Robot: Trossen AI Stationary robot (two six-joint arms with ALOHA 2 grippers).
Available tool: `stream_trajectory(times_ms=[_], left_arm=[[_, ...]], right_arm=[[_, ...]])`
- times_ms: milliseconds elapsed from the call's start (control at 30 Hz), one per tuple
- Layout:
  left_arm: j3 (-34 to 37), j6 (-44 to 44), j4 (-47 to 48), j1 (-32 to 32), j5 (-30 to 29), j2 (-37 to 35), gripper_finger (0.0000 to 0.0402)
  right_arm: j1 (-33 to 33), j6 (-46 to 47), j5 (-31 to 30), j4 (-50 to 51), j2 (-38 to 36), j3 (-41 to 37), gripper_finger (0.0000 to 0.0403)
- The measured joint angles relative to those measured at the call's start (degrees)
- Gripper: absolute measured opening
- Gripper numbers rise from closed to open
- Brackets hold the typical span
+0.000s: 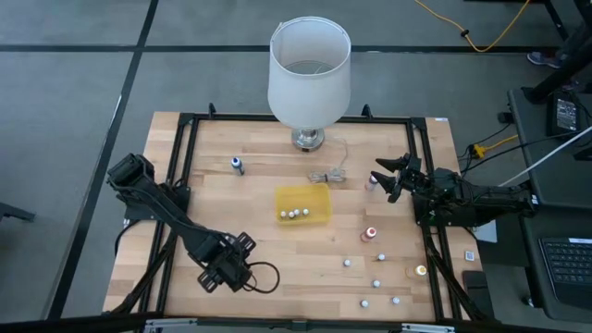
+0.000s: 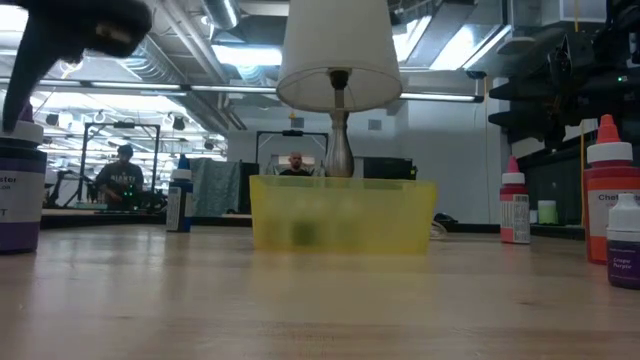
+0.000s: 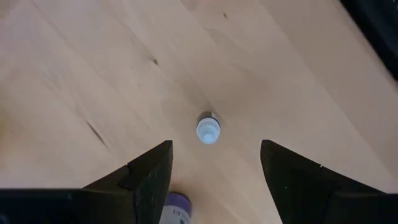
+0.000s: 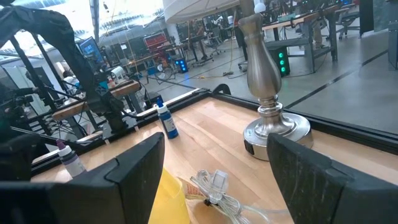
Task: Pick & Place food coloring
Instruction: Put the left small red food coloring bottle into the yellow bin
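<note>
The food coloring bottles stand scattered on the wooden table. One with a pale top (image 3: 208, 129) stands upright on the wood just beyond my left gripper (image 3: 216, 146), seen from above. A purple-labelled one (image 3: 176, 208) shows between the fingers' roots and stands large at the left of the low view (image 2: 20, 190). My left gripper (image 1: 227, 268) hangs open over the near left of the table, pointing down and touching nothing. Several bottles (image 1: 294, 214) lie in the yellow tray (image 1: 319, 196). My right gripper (image 1: 388, 176) waits open at the right edge.
A lamp with a white shade (image 1: 310, 69) stands at the far middle, with a coiled cord (image 1: 328, 174) before it. A blue-topped bottle (image 1: 238, 166) stands far left. More bottles, among them a red-topped one (image 1: 370, 233), dot the near right. A black frame (image 1: 185, 125) rims the table.
</note>
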State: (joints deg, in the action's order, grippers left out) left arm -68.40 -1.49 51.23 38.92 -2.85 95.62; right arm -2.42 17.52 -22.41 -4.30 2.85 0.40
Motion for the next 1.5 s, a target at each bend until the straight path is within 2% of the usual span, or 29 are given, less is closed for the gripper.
stream_trajectory(times_ms=[267, 633, 900, 1033, 1300, 1500], left_arm=[[5.0, -0.7, -5.3, 0.0, 0.0, 0.2, 0.0237], [5.2, -1.5, -8.7, -0.1, -0.2, 5.4, 0.0237], [5.3, -2.8, -9.1, -0.4, 0.1, 5.7, 0.0235], [5.3, -3.2, -9.4, -0.4, 0.3, 5.7, 0.0215], [5.3, -3.4, -9.5, -0.4, 0.4, 5.7, 0.0149], [5.3, -3.4, -9.5, -0.5, -2.2, 5.7, 0.0098]], right_arm=[[0.0, 0.0, 0.0, 0.0, 0.0, 0.0, 0.0283], [0.0, 0.0, 0.0, 0.0, 0.0, 0.0, 0.0283], [0.0, 0.0, 0.0, 0.0, 0.0, 0.0, 0.0283], [0.0, 0.0, 0.0, 0.0, 0.0, 0.0, 0.0283], [0.0, 0.0, 0.0, 0.0, 0.0, 0.0, 0.0283], [0.0, 0.0, 0.0, 0.0, 0.0, 0.0, 0.0283]])
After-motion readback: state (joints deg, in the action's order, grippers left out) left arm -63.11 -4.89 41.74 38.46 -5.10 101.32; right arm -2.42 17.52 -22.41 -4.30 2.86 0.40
